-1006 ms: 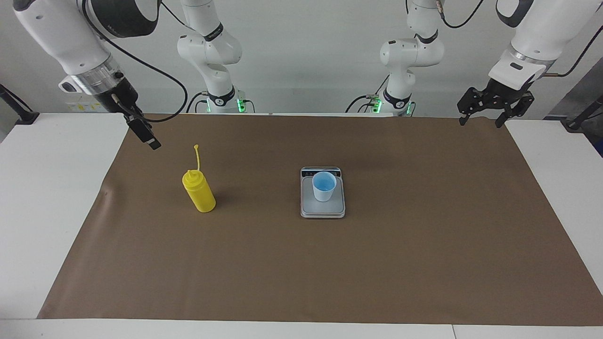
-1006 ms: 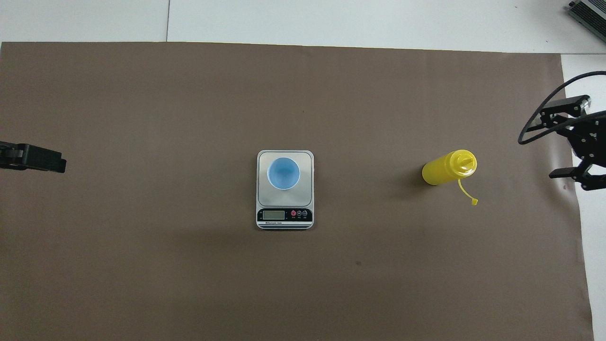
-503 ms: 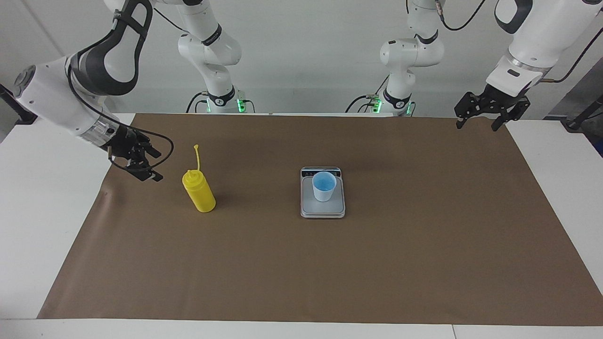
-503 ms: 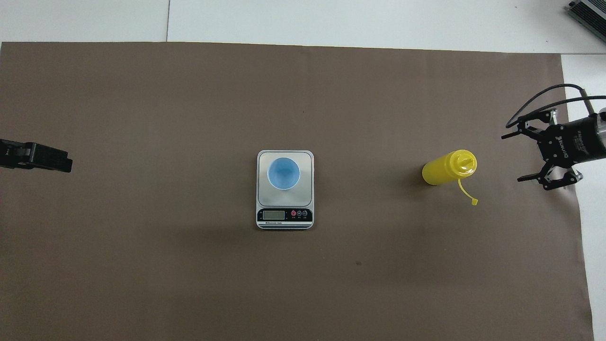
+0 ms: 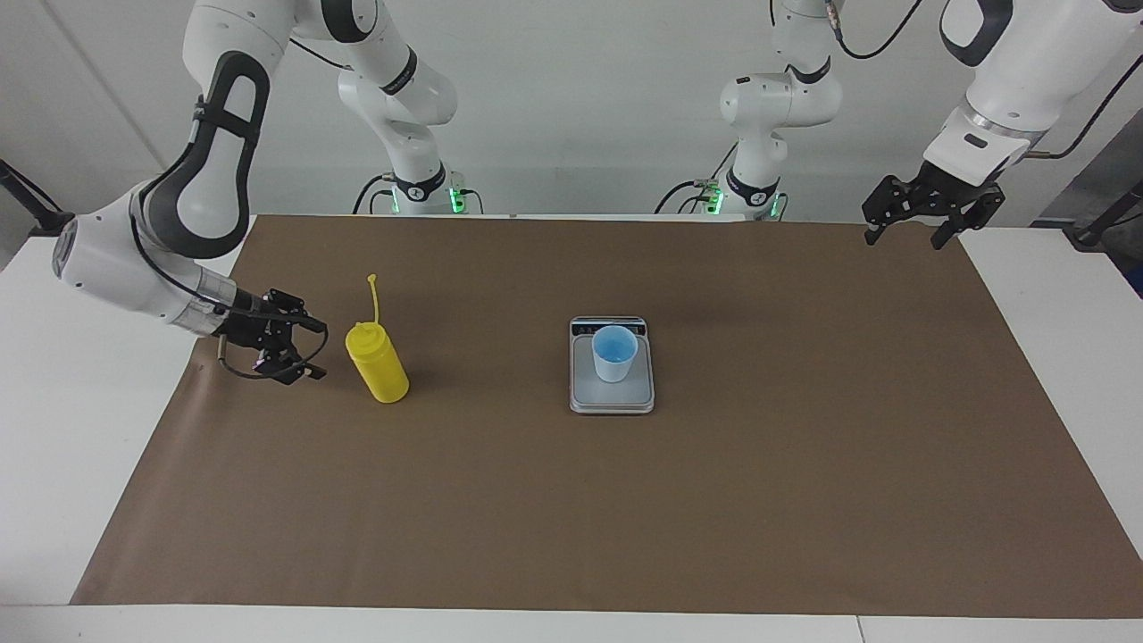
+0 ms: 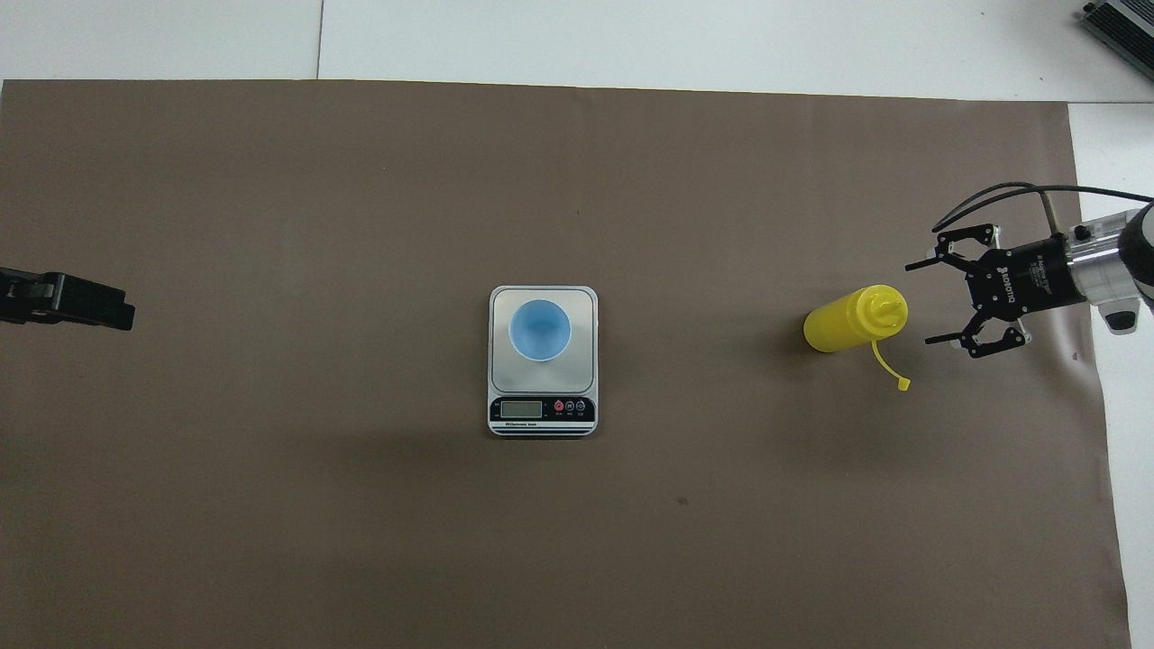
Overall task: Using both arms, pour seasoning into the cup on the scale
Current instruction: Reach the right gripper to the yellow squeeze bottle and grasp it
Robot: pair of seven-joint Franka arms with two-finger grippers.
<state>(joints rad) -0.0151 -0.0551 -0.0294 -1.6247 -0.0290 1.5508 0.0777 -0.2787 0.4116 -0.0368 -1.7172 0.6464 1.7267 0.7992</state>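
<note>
Lowered beside the cylindrical yellow seasoning (image 5: 378, 364), right hand (image 5: 314, 351) gapes wide; left hand (image 5: 904, 234) open.

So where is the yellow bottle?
The yellow bottle stands upright on the brown mat toward the right arm's end, beside the open right gripper, apart from the scale.

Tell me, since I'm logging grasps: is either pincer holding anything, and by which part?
Nothing is held. The right pincer stands open beside the yellow bottle; the left pincer waits open.
</note>
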